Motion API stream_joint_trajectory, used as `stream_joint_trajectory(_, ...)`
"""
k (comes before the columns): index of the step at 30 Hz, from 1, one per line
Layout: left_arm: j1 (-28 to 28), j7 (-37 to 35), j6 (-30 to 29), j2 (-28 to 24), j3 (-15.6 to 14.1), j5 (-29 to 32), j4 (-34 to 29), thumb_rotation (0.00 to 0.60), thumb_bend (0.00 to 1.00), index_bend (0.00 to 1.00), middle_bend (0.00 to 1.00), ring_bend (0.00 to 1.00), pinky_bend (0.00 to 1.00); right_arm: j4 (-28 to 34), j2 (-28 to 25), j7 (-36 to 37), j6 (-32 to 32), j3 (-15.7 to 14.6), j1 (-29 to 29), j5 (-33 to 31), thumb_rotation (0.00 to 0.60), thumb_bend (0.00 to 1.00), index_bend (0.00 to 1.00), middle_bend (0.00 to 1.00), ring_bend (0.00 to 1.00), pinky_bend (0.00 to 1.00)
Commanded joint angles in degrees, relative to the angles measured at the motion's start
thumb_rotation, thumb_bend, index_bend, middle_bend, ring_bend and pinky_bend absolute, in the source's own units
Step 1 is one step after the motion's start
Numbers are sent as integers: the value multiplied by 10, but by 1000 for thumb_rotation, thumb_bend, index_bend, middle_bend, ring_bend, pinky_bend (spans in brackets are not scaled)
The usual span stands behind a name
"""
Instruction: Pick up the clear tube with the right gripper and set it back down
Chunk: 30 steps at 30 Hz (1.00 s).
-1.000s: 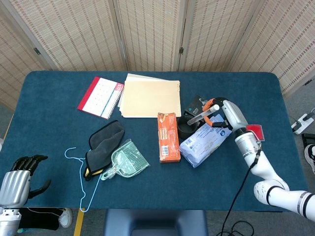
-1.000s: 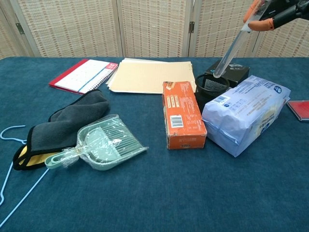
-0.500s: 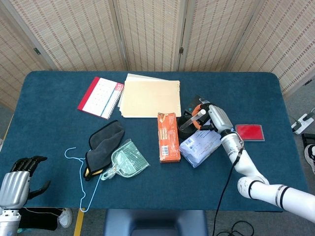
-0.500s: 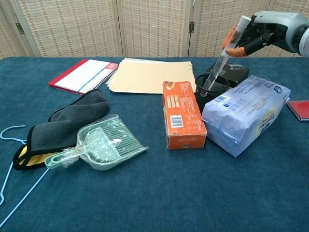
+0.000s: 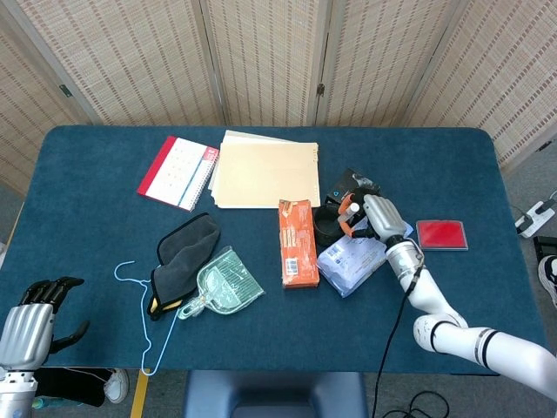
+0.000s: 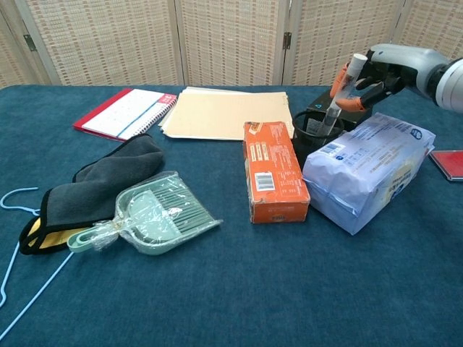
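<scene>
**Right hand holds the clear tube upright in the black mesh cup**

The right hand (image 6: 376,69) has its fingers curled around the upper part of the clear tube (image 6: 340,90), pinching it just below its top. The tube stands nearly upright, its lower end down inside the black mesh cup (image 6: 312,130); whether the tip touches the cup's bottom cannot be told. In the head view the same hand (image 5: 376,218) sits over the cup, toward the right half of the table, about midway between the far and near edges.

The left hand (image 5: 30,318) hangs off the table's near-left corner, fingers loosely curled in, holding nothing.

The table (image 5: 87,174) is covered in dark blue cloth. Just beside the cup lie an orange box (image 6: 273,170) on its left and a pale blue packet (image 6: 369,170) in front of it, the packet touching or nearly touching the box. A black box (image 6: 340,108) is behind the cup. A red card (image 5: 441,233) lies toward the right edge. Near the far edge are a manila folder (image 5: 261,170) and a red-edged notebook (image 5: 178,171). Toward the near-left lie a grey cloth (image 5: 183,252), a green dustpan (image 5: 224,283) and a light blue hanger (image 5: 144,318).

Woven folding screens (image 5: 261,52) stand behind the table's far edge
</scene>
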State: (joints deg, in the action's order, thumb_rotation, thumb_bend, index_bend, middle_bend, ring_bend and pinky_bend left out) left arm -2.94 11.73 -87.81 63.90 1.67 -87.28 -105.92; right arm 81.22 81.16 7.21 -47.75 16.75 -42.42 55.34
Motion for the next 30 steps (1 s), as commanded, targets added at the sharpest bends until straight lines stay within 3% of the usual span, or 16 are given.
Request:
stream_joint_trajectory(1,0,-1,-1,1,0,-1,0,600,263,287,291,283,222,-1,-7,6,7,-2,4,4,600,342,152,177,15,84)
stream_joint_trajectory(6,-1,-5,0,1,1,0,3,600,263,287,291,283,222,14,-33,22,-11,-1,22,30,600,320,28,140,0,78)
stream_joint_trajectory(11,-2,-6,1,2,3,0,4,600,264,287,291,283,222,27,-50,32,-35,-2,38,54,600,320,17,135,0,76)
stream_joint_trajectory(14,-4,-8,-1,4,6,1,6,600,264,287,291,283,222,76,-103,47,-142,-6,99,113,600,322,16,161,1,76)
stream_joint_trajectory(16,-4,-7,-2,5,8,1,6,600,265,287,291,283,222,91,-121,43,-180,-13,124,133,600,323,43,208,23,75)
stream_joint_trajectory(21,-6,2,-5,11,11,0,4,600,264,286,293,286,223,118,-158,11,-273,-49,194,178,600,326,170,286,95,74)
stream_joint_trajectory(30,-10,22,-9,10,16,-6,-11,600,264,286,293,286,223,156,-202,13,-356,-126,298,242,600,326,182,245,89,74)
